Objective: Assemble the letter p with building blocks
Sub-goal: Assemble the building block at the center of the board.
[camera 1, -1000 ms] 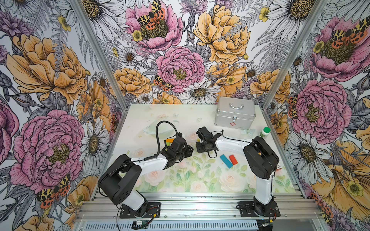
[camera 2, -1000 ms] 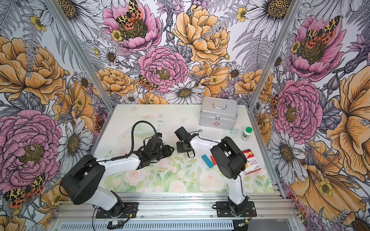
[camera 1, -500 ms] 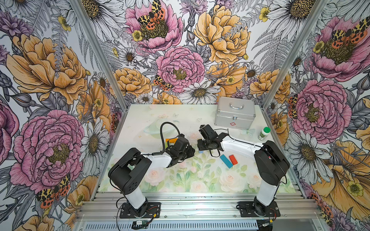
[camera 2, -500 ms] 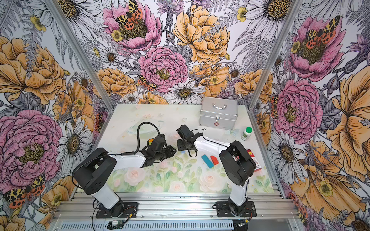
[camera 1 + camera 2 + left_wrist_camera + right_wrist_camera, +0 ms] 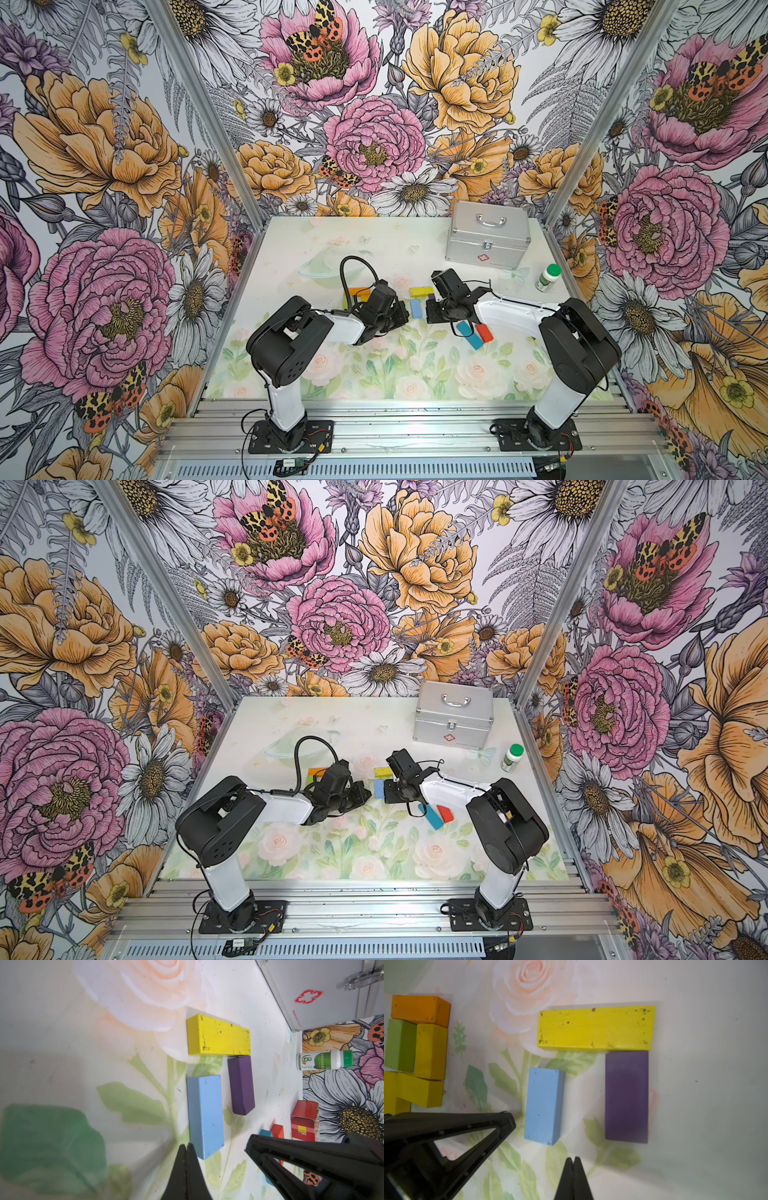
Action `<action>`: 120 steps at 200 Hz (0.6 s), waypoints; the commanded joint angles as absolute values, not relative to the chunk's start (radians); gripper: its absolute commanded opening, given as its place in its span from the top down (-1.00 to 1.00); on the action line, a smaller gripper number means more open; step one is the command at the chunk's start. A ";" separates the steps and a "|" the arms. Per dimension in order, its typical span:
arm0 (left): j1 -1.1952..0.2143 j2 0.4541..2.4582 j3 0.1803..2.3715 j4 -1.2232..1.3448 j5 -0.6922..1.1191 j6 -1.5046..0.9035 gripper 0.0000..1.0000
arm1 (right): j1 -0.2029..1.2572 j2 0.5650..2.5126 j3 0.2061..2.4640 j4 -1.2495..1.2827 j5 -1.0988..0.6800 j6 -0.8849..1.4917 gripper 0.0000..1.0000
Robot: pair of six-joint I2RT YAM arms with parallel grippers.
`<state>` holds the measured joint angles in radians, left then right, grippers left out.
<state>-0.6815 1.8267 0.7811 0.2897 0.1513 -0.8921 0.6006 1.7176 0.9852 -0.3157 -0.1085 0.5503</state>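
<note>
Table (image 5: 374,241), toward left edge: cluster of building blocks, with orange block (image 5: 419,1008), green block (image 5: 399,1044) and yellow blocks (image 5: 430,1051). It is cut off in the right wrist view and largely hidden behind left arm (image 5: 291,332) in both top views. Left gripper (image 5: 187,1148): tips pressed together, empty, beside light blue block (image 5: 204,1113), contact unclear. Mid-table: long yellow block (image 5: 596,1027) touches purple block (image 5: 626,1096); light blue lies apart from both. Right gripper (image 5: 572,1160): tips pressed together, empty. Nearer right edge: blue block (image 5: 468,336) and red block (image 5: 484,332) side by side, partly covered by a cable
</note>
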 commanded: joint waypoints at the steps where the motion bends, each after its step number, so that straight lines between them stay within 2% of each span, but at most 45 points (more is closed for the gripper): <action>1: -0.689 1.853 0.797 0.318 0.166 -0.902 1.00 | 0.601 1.737 0.982 -0.244 -0.150 0.565 1.00; 120: -0.690 1.878 0.801 0.332 0.187 -0.899 1.00 | 0.600 1.834 0.988 -0.197 -0.187 0.597 1.00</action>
<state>-0.6849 1.8549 0.7872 0.3168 0.1600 -0.8925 0.6006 1.8061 0.9852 -0.2329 -0.1711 0.5770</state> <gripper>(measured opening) 0.042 0.047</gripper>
